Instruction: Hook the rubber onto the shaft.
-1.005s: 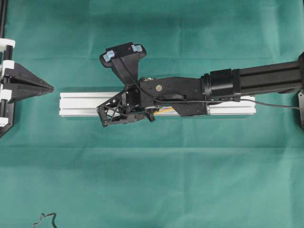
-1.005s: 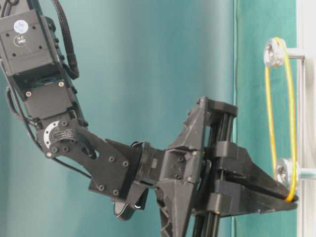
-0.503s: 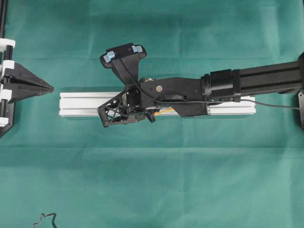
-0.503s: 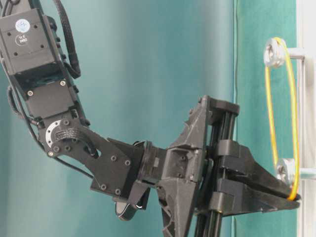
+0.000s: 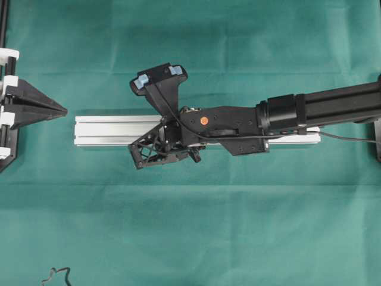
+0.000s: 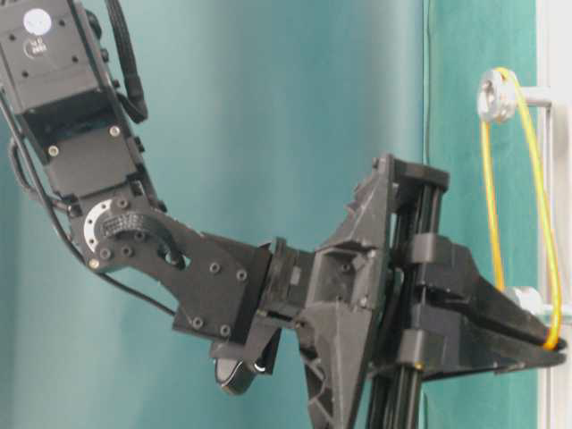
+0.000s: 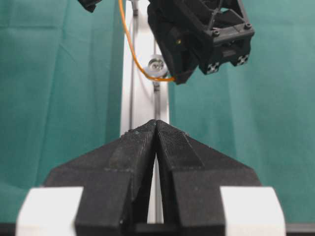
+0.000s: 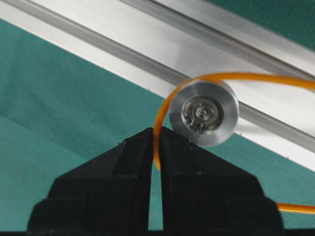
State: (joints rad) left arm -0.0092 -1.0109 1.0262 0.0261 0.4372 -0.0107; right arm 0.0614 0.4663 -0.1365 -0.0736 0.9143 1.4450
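The rubber [image 6: 487, 206] is a thin orange band. It loops over the far shaft's silver pulley [image 6: 494, 94] and stretches down past the near shaft's pulley [image 6: 527, 299]. My right gripper [image 6: 554, 347] is shut on the band's lower end. In the right wrist view the rubber [image 8: 158, 123] curls round the top and left of the pulley [image 8: 204, 113] and runs between the shut fingertips of the right gripper [image 8: 155, 135]. My left gripper [image 5: 62, 110] is parked beyond the left end of the aluminium rail [image 5: 107, 131], shut and holding nothing.
The right arm [image 5: 321, 107] lies along the rail from the right edge. A dark squiggly cord [image 5: 55, 276] rests at the bottom left corner. A black frame [image 5: 3, 36] runs down the left edge. Green cloth covers the table.
My right gripper has shifted with the band, pulling its lower end beyond the near pulley, so the loop is stretched wider. The left gripper has not moved.
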